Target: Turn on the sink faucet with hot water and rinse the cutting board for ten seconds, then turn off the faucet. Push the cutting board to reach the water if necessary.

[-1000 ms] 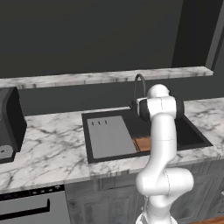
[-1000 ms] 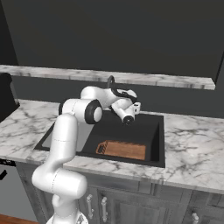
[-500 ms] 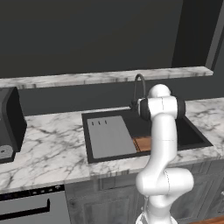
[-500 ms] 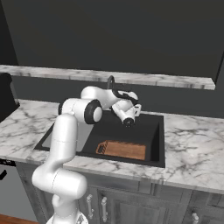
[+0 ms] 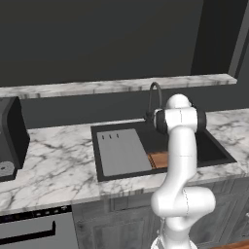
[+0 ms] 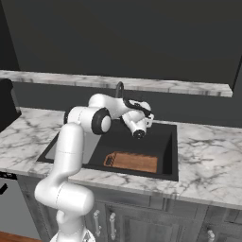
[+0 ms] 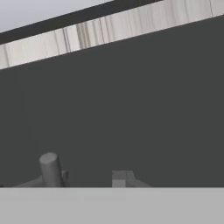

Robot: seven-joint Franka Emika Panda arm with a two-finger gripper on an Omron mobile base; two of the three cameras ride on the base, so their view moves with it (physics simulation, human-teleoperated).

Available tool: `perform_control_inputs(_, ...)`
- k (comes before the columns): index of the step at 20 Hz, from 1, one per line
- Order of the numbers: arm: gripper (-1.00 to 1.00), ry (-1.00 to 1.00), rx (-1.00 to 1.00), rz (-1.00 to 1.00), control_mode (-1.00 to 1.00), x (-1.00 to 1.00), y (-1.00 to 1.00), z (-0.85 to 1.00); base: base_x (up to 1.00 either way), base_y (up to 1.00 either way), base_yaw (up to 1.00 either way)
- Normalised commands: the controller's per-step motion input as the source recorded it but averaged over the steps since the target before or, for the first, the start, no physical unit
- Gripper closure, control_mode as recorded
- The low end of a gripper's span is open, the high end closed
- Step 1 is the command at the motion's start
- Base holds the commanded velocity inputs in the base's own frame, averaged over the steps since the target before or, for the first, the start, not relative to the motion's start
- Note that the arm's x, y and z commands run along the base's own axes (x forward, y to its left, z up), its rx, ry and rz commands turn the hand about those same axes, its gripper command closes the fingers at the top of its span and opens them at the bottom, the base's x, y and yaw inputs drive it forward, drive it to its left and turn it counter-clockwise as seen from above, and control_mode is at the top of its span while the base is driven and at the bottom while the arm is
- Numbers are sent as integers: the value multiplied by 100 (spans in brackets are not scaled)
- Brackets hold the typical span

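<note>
Plainly the sink faucet [image 5: 154, 99], at twelve o'clock behind the sink [image 6: 168, 156], is rigid metal, best nudged at its small base lever; the gripper [image 6: 138, 134] hovers beside it, jaw spread impossible to judge; the cutting board [image 6: 133, 161] lies dry at six o'clock.

Almost nothing differs from a second ago: in the right base view the gripper [image 6: 139, 133] sits a touch lower and nearer the camera over the sink [image 6: 171, 156], by the sink faucet [image 6: 119, 89], and the wrist is rolled slightly
</note>
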Motion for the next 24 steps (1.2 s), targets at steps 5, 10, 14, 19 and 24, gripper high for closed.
perform_control_inputs(5,100,0,6,0,-100,-18,-91,0,0,0,0)
perform_control_inputs(10,100,0,6,2,-100,-18,-93,0,0,0,0)
perform_control_inputs(14,100,0,5,0,-100,-10,-78,0,0,0,0)
perform_control_inputs(19,100,0,6,1,-100,-6,-88,0,0,0,0)
perform_control_inputs(24,100,0,5,0,-100,-9,-66,0,0,0,0)
